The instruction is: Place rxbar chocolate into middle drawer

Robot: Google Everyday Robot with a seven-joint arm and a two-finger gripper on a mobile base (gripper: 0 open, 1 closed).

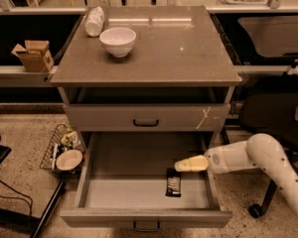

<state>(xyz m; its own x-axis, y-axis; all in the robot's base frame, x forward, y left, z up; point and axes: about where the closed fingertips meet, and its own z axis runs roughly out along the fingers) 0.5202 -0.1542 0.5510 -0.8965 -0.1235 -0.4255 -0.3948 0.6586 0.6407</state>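
Note:
The rxbar chocolate [173, 182], a small black bar with white print, lies flat on the floor of the open middle drawer [139, 192], near its right side. My gripper [178, 166] reaches in from the right over the drawer's right wall. Its cream tip hovers just above and behind the bar, apart from it. The white arm [258, 155] runs off to the lower right.
The drawer above [146, 117] is closed, with a white scrawl on its front. A white bowl [117, 40] and a lying bottle [94, 21] sit on the cabinet top. A wire basket [64, 152] stands at the left, a cardboard box [34, 55] behind it, a chair [278, 108] at the right.

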